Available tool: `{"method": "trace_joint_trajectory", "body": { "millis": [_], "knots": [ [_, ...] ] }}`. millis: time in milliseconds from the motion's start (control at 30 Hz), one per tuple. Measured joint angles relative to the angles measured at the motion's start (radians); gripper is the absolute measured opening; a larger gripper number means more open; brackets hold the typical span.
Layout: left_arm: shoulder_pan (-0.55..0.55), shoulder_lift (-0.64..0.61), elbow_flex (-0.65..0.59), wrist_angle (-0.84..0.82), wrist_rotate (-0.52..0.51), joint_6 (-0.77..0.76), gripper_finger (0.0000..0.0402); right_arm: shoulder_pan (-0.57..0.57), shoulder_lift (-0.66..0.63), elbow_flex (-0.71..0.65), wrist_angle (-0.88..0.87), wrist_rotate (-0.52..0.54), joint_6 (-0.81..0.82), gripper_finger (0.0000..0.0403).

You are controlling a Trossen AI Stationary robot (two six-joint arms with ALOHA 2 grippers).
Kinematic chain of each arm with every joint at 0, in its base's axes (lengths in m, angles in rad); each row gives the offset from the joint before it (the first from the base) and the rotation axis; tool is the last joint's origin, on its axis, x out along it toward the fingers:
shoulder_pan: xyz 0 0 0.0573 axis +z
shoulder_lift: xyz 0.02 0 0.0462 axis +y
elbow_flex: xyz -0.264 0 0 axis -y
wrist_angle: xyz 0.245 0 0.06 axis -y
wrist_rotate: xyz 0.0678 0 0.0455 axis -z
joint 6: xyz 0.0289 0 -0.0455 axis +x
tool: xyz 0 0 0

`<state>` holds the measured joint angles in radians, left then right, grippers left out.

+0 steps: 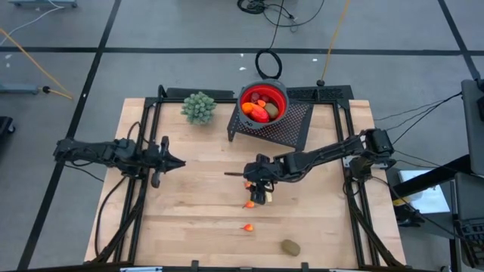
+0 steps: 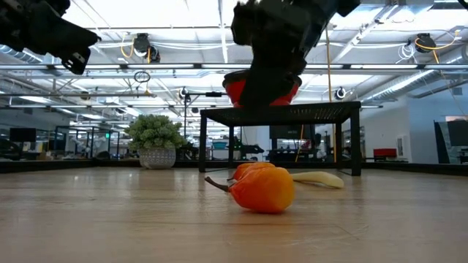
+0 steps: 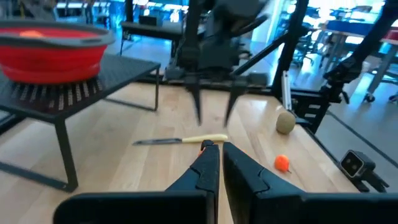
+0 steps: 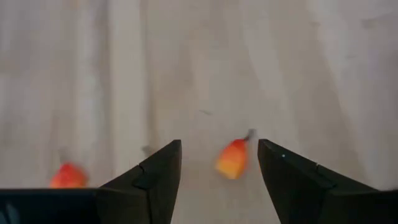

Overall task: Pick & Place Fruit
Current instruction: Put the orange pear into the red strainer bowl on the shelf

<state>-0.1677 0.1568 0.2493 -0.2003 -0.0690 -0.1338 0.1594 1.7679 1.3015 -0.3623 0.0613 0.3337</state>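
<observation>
Small orange fruit (image 4: 232, 159) on the table between the right end effector's (image 4: 219, 163) spread fingers.

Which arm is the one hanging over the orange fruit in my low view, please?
Observer: That is the right gripper; the high view shows its arm reaching in from the right.
Operator: Thank you. Are its fingers open?
Observer: Yes. In the right wrist view they stand apart, with a small orange fruit lying below, between them.
Operator: Is any other fruit loose that I cannot see?
Observer: A brownish-green oval lies alone near the edge of the table, on the right arm's side.
</observation>
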Motion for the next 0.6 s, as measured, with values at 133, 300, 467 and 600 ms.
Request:
{"method": "trace_joint_trajectory", "body": {
  "millis": [133, 300, 467, 600],
  "knots": [
    [0.0, -0.054, -0.015, -0.003, 0.018, 0.008, 0.0004, -0.027, 0.0, -0.013, 0.01, 0.016, 0.047, 0.0208],
    [0.0, -0.106, -0.047, -0.009, 0.02, -0.006, 0.0012, -0.031, 0.0, -0.047, 0.09, 0.005, 0.051, 0.0208],
    [0.0, -0.134, -0.063, -0.013, 0.02, -0.017, 0.0023, -0.021, 0.0, -0.074, 0.105, -0.01, 0.08, 0.0208],
    [0.0, -0.134, -0.064, -0.015, 0.017, -0.002, 0.0014, -0.021, 0.0, -0.097, 0.113, -0.011, 0.097, 0.0208]
  ]
}}
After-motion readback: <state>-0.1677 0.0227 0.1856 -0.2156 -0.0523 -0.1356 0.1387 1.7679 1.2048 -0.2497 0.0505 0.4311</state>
